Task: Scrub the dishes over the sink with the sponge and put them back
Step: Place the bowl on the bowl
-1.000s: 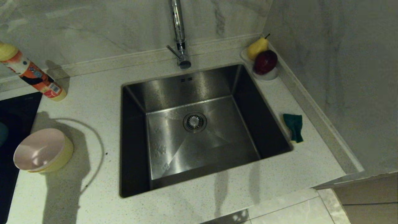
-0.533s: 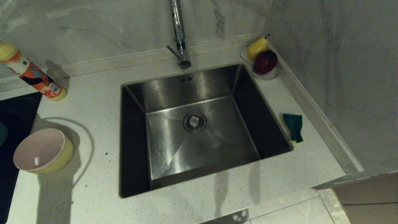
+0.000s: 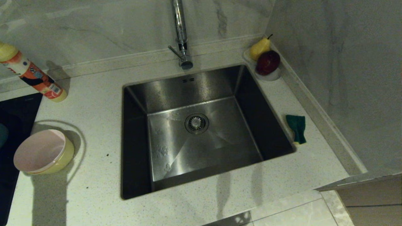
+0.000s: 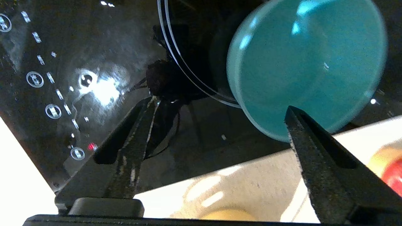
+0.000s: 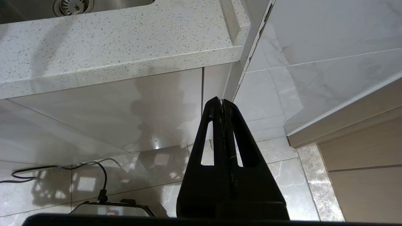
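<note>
The left gripper (image 4: 220, 103) hangs over the black cooktop (image 4: 94, 62) with its jaws spread wide and nothing between them; the light blue bowl (image 4: 307, 62) sits on the glass just ahead of one fingertip, its hollow bare, and the pale counter edge lies beneath the fingers. In the head view neither arm shows. There the pink bowl (image 3: 39, 150) is nested inside the yellow bowl (image 3: 64, 158) on the countertop (image 3: 94, 94) beside the cooktop, and nothing lies in the pink one. The sink (image 3: 150, 94) holds only its drain strainer (image 3: 197, 123), below the faucet (image 3: 180, 34). The sponge (image 3: 296, 128) lies green face up on the counter at the sink's far side, well apart from the left gripper. A small white dish (image 3: 272, 76) in the corner carries a pear (image 3: 260, 47) and a red apple (image 3: 268, 62). The right gripper (image 5: 222, 108) is parked below the counter edge, jaws pressed together, holding nothing.
</note>
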`<state>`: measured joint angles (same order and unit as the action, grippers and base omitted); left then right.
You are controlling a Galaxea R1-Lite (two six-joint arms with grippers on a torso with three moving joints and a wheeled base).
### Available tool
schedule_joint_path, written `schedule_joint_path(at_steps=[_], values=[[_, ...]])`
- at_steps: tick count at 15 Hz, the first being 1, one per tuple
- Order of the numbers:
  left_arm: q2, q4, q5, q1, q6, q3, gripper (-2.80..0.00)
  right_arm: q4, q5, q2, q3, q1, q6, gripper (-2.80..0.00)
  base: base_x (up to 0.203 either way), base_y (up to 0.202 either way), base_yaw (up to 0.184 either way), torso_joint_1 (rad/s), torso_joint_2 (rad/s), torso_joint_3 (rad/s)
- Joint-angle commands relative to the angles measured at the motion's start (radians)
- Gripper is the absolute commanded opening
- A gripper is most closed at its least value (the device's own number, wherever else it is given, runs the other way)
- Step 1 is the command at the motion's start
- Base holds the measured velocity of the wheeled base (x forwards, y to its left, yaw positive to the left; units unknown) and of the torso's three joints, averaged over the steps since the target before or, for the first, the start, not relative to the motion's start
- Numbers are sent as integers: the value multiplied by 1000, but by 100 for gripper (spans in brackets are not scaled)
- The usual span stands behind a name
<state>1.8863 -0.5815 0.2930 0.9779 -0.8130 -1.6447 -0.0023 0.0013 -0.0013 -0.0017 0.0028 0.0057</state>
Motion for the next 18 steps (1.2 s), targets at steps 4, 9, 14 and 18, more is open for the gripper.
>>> schedule_joint_path(at_steps=[4,9,14,18], values=[[59,-32,3,10,-5,-41,0,-1,0,0,0,0,0,-280,0,0,0,0,0,0],[84,-31,41,9,-5,-58,0,-1,0,-2,0,0,0,-280,0,0,0,0,0,0],[127,-26,49,9,-4,-90,0,-1,0,0,0,0,0,-280,0,0,0,0,0,0],[149,-28,69,4,-27,-116,0,-1,0,0,0,0,0,-280,0,0,0,0,0,0]])
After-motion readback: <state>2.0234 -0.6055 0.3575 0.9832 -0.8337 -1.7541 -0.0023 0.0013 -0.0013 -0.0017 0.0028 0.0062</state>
